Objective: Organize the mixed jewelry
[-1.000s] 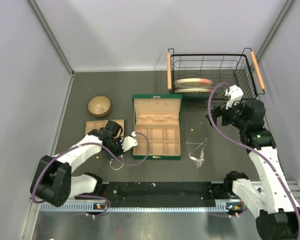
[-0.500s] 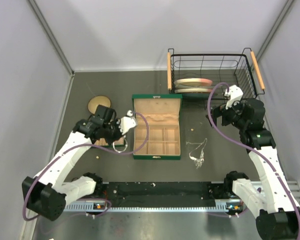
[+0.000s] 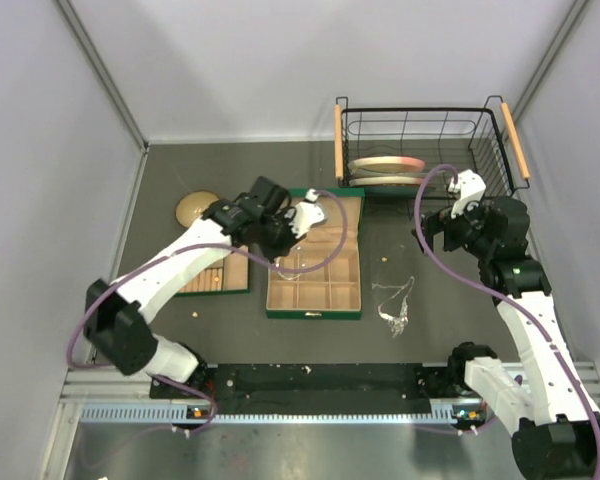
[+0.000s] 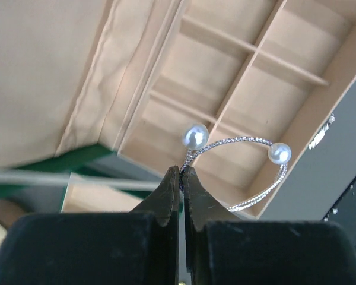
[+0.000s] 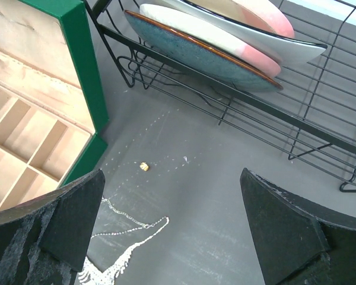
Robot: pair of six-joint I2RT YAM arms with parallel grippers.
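Jewelry [image 3: 392, 300] is spread around the green box [image 3: 314, 316], which stands open on the table [image 3: 180, 170]. Right of the box, the right gripper [image 5: 171, 178] hangs with fingers spread wide, holding nothing. Over the box's compartments, the left gripper [image 4: 181, 175] is pinched tight on a bracelet [image 4: 249, 172] — a thin silver hoop with two pearl ends. A chain necklace [image 5: 121, 258] lies right of the box, a gold bit [image 5: 144, 167] just beyond it.

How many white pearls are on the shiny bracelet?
2. One pearl sits just above the left gripper's pinching tips; the other pearl caps the bracelet's opposite end, to the right.
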